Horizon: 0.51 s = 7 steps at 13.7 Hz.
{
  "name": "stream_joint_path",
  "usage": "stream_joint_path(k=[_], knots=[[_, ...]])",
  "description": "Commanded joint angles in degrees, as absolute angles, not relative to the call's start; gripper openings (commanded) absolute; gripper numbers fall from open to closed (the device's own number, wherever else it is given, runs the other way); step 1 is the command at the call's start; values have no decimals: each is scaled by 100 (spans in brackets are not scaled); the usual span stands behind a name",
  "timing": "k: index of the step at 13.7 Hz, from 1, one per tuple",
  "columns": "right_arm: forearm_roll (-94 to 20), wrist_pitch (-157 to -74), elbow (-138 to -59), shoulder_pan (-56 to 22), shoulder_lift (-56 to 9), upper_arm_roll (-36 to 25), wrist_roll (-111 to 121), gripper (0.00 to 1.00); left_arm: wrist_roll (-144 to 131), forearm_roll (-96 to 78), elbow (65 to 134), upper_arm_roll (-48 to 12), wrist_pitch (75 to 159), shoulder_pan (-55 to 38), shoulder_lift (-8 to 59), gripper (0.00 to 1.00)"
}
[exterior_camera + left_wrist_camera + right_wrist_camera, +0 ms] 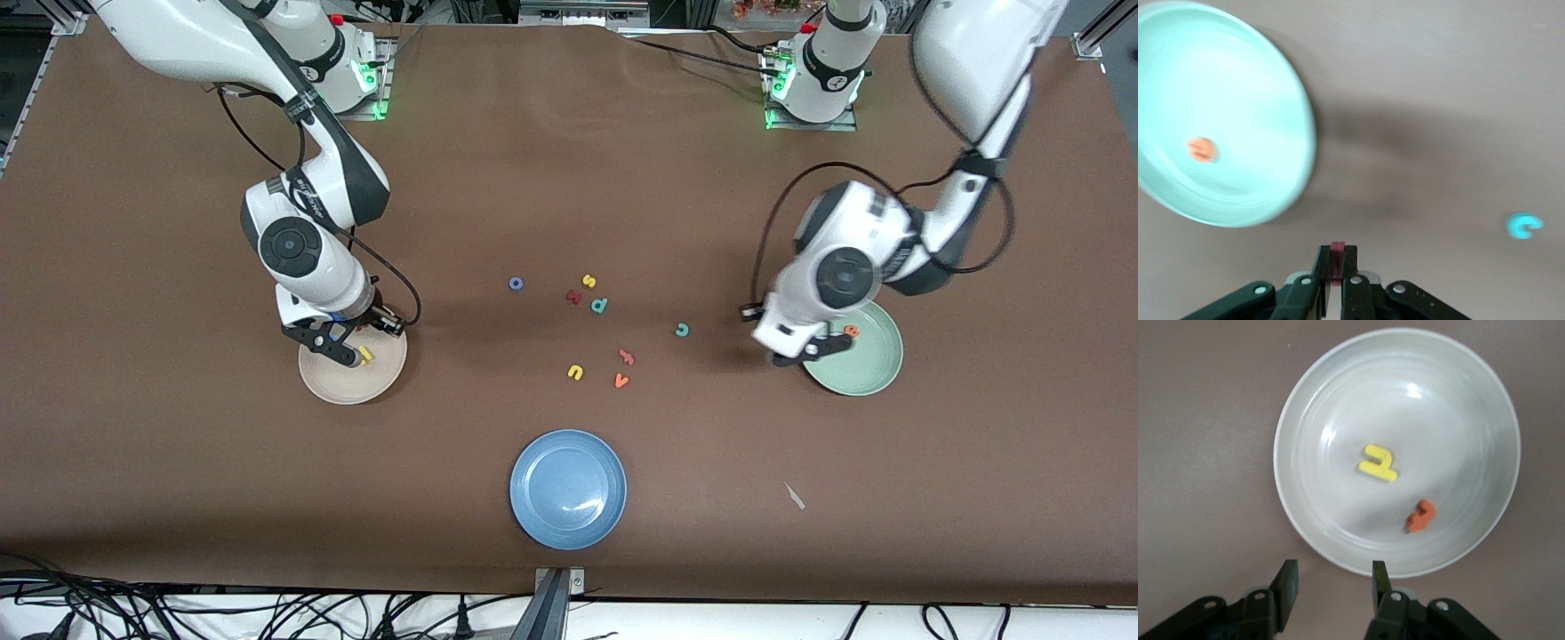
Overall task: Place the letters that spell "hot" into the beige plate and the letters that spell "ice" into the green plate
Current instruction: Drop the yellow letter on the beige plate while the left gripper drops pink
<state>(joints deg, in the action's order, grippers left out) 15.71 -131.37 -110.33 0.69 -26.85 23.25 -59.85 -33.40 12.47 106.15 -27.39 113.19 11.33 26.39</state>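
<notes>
The beige plate (342, 387) (1458, 420) holds the yellow "h" (364, 356) (1378, 463) and the orange "t" (1421, 515). My right gripper (360, 342) (1331, 583) hangs open and empty over that plate's rim. An orange "e" (852, 331) (1202, 149) lies in the green plate (867, 369) (1225, 80). Beside the green plate's rim, my left gripper (805, 354) (1336, 267) is shut on the dark red "i" (1336, 252), up off the table. The teal "c" (682, 330) (1523, 226) and the blue "o" (516, 284) lie on the table.
A blue plate (567, 489) sits nearest the front camera. Mid-table lie a yellow "s" (589, 281), a dark red letter (573, 296), a teal "p" (599, 305), a yellow "u" (575, 372), an orange "v" (621, 381) and a reddish letter (627, 357).
</notes>
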Motion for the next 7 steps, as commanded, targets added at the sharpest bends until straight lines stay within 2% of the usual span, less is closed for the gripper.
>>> stream_joint_path(k=[1, 3, 6, 7], knots=[[1617, -13358, -11065, -481, -2865, 2355, -7098, 53, -2131, 1291, 10617, -2804, 11180, 1703, 2715, 0], [1608, -13421, -10952, -859, -2961, 2355, -7827, 60, -1750, 1764, 10617, -2804, 11380, 2046, 2987, 0], [1626, -13814, -10846, -1264, -3225, 2364, -8777, 60, -1749, 1951, 10679, -2795, 11864, 2214, 3339, 2], [1635, -13938, -10854, -1379, -3269, 2364, -9033, 61, -1749, 1951, 10679, -2795, 11857, 2241, 3340, 36]])
